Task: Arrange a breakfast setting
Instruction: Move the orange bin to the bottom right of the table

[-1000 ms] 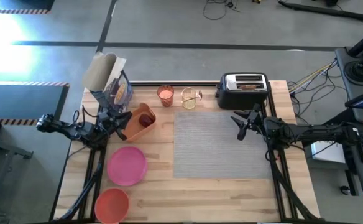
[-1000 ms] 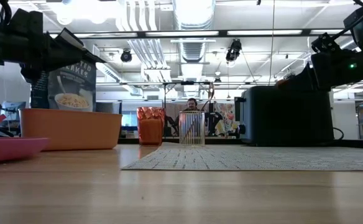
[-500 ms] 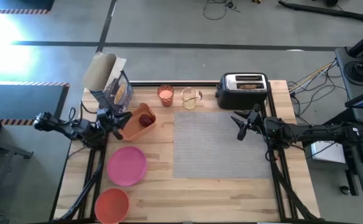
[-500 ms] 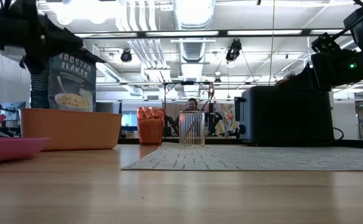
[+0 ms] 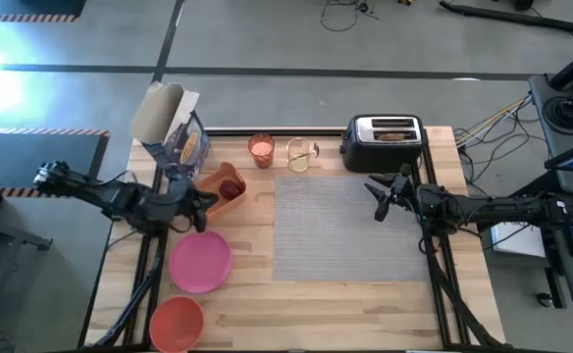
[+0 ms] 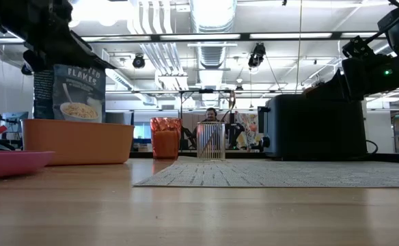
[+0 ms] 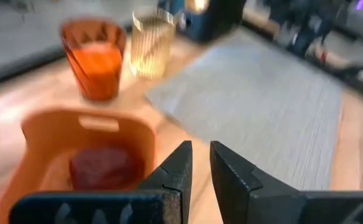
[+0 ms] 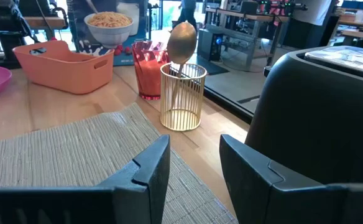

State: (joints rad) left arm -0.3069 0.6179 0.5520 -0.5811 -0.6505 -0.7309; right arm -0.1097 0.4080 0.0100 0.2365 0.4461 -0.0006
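Across the desk (image 5: pixel 247 304), nothing of the setting laid out yet. Placemat (image 5: pixel 350 226) flat at centre and bare, long axis running left to right, near edge square to the desk's front. Toaster (image 5: pixel 385 140) behind its far right corner, brown toast (image 5: pixel 394 136) down in a slot. Cereal box (image 5: pixel 174 127) at far left. Just in front of that, bin (image 5: pixel 208 196) lying at a slant to the desk edge, red fruit (image 5: pixel 231 188) inside. Plate (image 5: pixel 200 261) nearer the front on the left, bowl (image 5: pixel 177 322) nearer again at the corner, both clear of the mat. Glass (image 5: pixel 261 149) and wire holder (image 5: pixel 299 154) side by side at the back; spoon (image 8: pixel 182 42) upright in the holder, bowl end up, handle down.

Since a second ago, only the left arm (image 5: pixel 130 201) changed: stretched out lower and swung from the bin's left end toward its near side, left jaws now between bin and plate. Nearly closed, a thin slit only, nothing held. Pointed past the bin toward the placemat in the left wrist view, fruit off to the left.

Probably a line-up for the fruit or the plate; not possible to say which. No item shifted, so the task barely begun.

Right arm (image 5: pixel 483 208) waiting over the mat's right edge, right jaws partly apart and empty, aimed at the holder.
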